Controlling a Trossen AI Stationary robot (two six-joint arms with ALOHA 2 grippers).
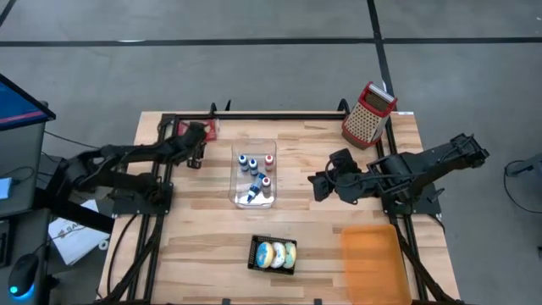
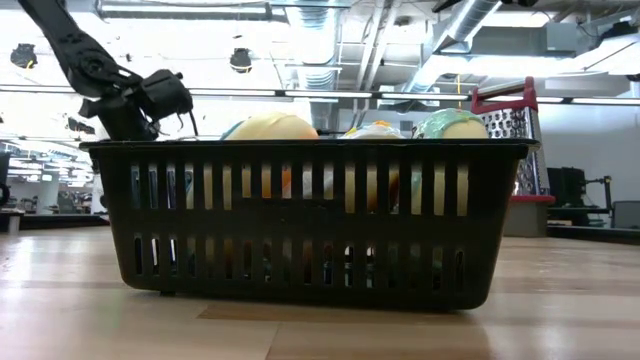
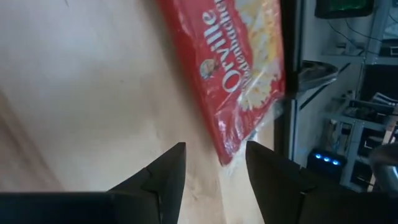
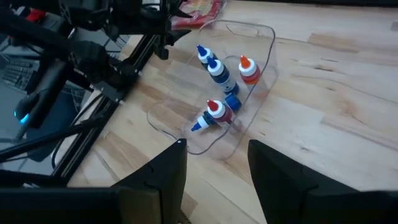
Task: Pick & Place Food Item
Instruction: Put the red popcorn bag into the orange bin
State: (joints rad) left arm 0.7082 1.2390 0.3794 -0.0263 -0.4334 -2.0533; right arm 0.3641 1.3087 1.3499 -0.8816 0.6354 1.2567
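Left of the clear tray [image 1: 255, 196], the left gripper [image 3: 214, 163] hangs with fingers apart and empty just short of the red popcorn packet [image 3: 239, 59] at the table's far edge. The clear tray holds small bottles [image 1: 254, 174] with blue and red caps. Nearer than the tray, a black basket [image 1: 273, 255] holds round pastries [image 1: 276, 253]. Right of the tray, the right gripper [image 4: 216, 163] waits, spread and empty, with an orange tray [image 1: 369, 261] nearer and a grater [image 1: 367, 113] beyond.

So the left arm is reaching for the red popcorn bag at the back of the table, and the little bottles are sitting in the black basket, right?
Not quite. The little bottles sit in the clear tray at mid-table, as the high view shows; the black basket holds round pastries. The rest is right: the left gripper is open beside the red popcorn bag at the back.
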